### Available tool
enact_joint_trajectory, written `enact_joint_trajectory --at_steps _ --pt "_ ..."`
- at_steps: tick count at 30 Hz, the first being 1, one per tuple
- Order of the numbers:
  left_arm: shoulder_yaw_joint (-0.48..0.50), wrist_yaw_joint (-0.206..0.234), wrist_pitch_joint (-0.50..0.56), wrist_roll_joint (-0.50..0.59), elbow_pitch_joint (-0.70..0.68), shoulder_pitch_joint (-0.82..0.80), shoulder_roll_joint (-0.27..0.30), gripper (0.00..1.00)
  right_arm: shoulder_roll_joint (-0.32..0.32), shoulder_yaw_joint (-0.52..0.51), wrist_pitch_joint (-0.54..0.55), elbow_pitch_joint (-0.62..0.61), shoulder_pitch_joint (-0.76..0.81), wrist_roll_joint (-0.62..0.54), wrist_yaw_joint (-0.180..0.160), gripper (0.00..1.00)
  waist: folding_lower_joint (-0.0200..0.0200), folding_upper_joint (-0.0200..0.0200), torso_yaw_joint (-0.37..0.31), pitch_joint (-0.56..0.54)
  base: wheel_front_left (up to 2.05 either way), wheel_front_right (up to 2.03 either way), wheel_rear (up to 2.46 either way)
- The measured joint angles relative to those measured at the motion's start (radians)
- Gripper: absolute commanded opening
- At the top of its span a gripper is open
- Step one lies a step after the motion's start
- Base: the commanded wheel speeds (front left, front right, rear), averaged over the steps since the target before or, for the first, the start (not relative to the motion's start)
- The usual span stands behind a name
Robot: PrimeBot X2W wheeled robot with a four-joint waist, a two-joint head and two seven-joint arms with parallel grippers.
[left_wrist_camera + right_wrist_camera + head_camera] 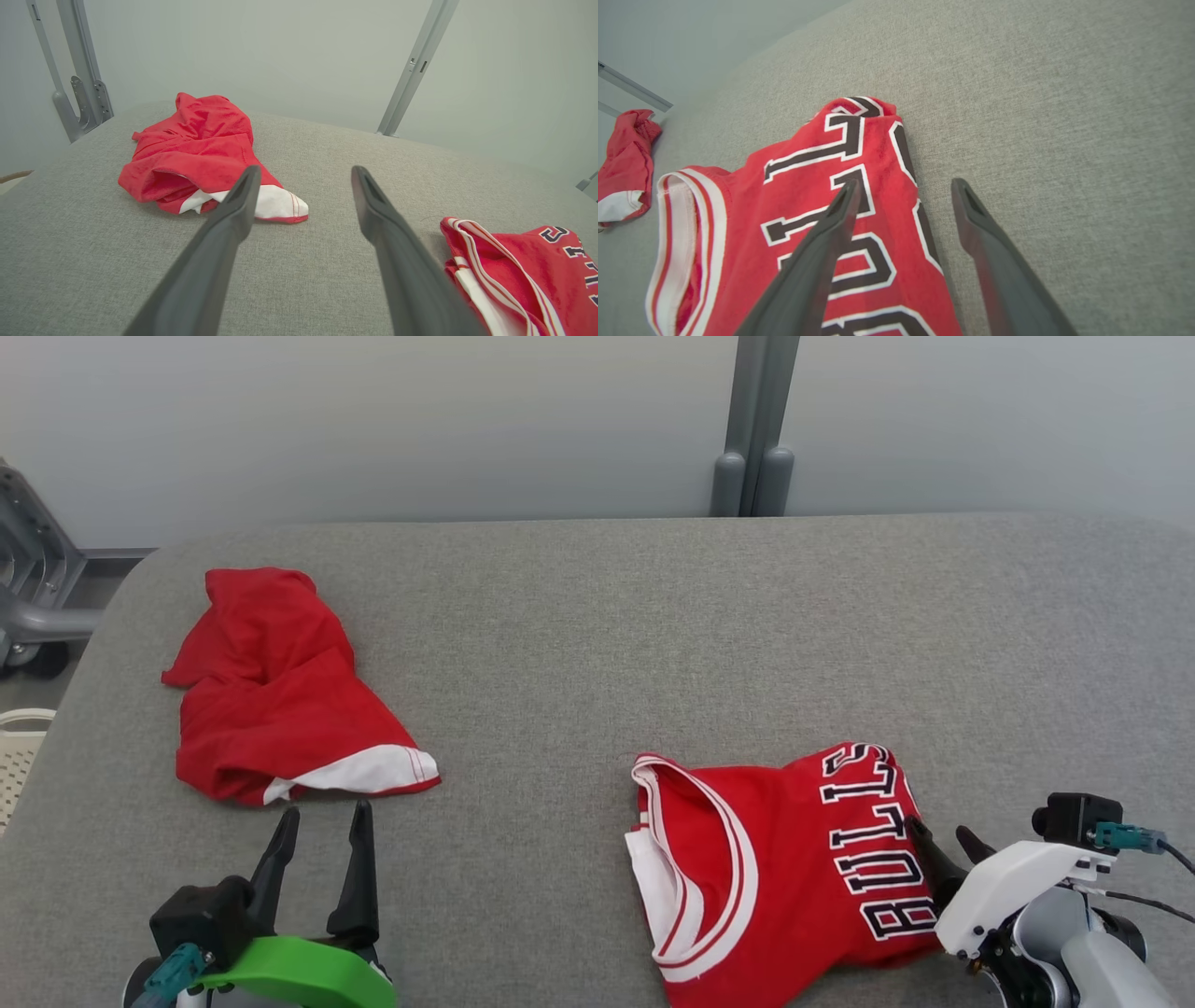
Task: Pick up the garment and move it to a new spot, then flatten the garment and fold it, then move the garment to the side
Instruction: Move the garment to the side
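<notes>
A crumpled red garment with a white hem lies at the left of the grey fabric surface. A red jersey with white trim and dark lettering lies bunched at the front right. My left gripper stands open just in front of the red garment's white hem, with nothing between its fingers. My right gripper is open at the jersey's right edge; in the right wrist view one finger hangs over the lettering and the other over bare surface. Neither gripper holds cloth.
A grey post stands behind the surface against the pale wall. A metal frame on wheels and a white basket sit off the left edge. The surface's rounded far-left corner is near the red garment.
</notes>
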Motion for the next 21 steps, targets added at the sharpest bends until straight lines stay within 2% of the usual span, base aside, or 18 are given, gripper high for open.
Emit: enact_joint_trajectory --at_steps 9,21 --pt "-0.001 0.0 0.005 0.0 -0.001 -0.006 0.006 1.0 -0.011 0.038 0.035 0.139 -0.069 0.042 0.0 1.0 0.0 0.0 0.019 0.006 0.0 0.0 0.0" --pt "-0.008 0.0 0.009 -0.002 0.001 -0.01 0.007 1.0 -0.014 0.086 0.134 0.238 -0.133 0.117 0.0 1.0 0.0 0.0 0.032 0.004 0.0 0.0 0.0"
